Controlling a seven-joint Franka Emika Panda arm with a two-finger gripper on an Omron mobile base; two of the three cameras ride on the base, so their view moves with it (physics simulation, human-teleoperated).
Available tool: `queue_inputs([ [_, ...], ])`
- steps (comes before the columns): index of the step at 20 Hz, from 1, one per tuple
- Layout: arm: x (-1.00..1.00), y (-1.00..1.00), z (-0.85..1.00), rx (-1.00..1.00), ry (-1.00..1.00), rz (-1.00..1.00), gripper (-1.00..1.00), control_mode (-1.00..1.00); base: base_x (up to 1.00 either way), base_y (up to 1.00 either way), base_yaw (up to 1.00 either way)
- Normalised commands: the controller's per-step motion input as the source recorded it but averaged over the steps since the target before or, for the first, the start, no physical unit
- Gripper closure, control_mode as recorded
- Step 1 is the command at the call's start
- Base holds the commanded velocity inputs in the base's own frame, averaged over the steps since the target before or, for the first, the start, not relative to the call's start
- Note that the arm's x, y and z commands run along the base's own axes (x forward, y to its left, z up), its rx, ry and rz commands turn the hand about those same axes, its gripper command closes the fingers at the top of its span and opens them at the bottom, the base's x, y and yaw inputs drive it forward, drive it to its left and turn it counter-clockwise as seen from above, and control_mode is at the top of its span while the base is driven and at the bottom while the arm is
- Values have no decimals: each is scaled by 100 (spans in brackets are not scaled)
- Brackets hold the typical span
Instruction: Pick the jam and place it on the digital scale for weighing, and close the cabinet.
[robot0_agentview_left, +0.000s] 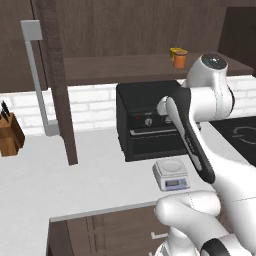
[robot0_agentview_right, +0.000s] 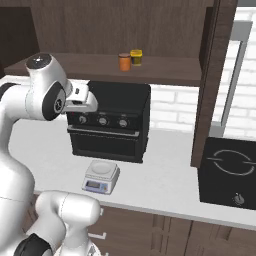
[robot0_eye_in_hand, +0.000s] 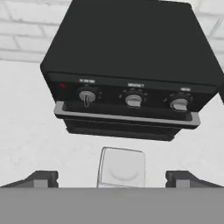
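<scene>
White brick wall (robot0_agentview_left: 95, 102), pale counter (robot0_agentview_left: 75, 185)

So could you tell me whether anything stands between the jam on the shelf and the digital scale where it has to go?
The black oven does: the jam stands on the shelf above it, and the digital scale lies on the counter right before the oven's front. The yellow object stands beside the jam, not in the path.

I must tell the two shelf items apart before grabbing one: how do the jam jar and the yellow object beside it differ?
The jam jar is orange-brown; the yellow object is yellow. The jar looks slightly taller, the yellow object squatter. In the right base view the jar stands left of it. Both sit upright on the cabinet shelf above the oven.
</scene>
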Motion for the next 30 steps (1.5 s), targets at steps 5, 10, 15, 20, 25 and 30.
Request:
queue_inputs([
  [5,-20,0,79,-1,-31,-6,-100,-100,0,0,0],
  [10,0,-1,59,0,-12,-4,-100,-100,0,0,0],
  [15,0,-6,52,0,-2,-6,-100,-100,0,0,0],
  [20,0,-38,23,0,0,-7,-100,-100,0,0,0],
  [25,9,-41,18,0,-4,-5,-100,-100,0,0,0],
  [30,54,-13,3,0,-8,0,-100,-100,0,0,0],
])
